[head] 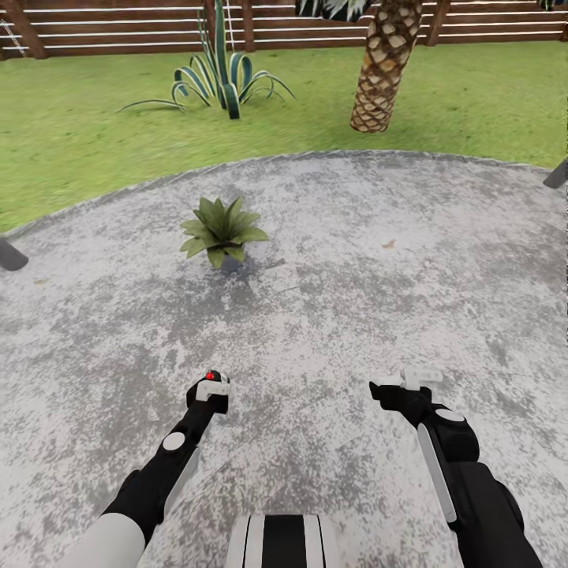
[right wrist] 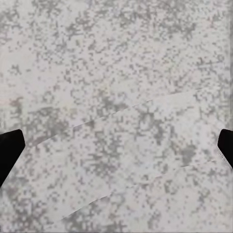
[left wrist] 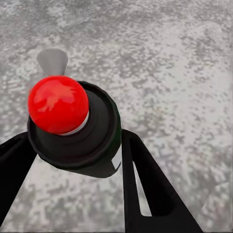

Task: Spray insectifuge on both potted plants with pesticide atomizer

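Dark green pesticide atomizer (left wrist: 73, 131), red-capped, sits clamped in the left gripper (head: 211, 392); the right gripper (head: 402, 386) is spread wide, empty. Beyond the atomizer: one potted plant (head: 221, 229) on mottled grey patio (head: 355, 260), then lawn (head: 473, 95), agave (head: 221, 79), palm trunk (head: 384, 63), slatted fence (head: 118, 24)

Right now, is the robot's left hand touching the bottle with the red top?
Touching. The left wrist view shows the left gripper with its dark fingers pressed against both sides of the pesticide atomizer, no gap between them.
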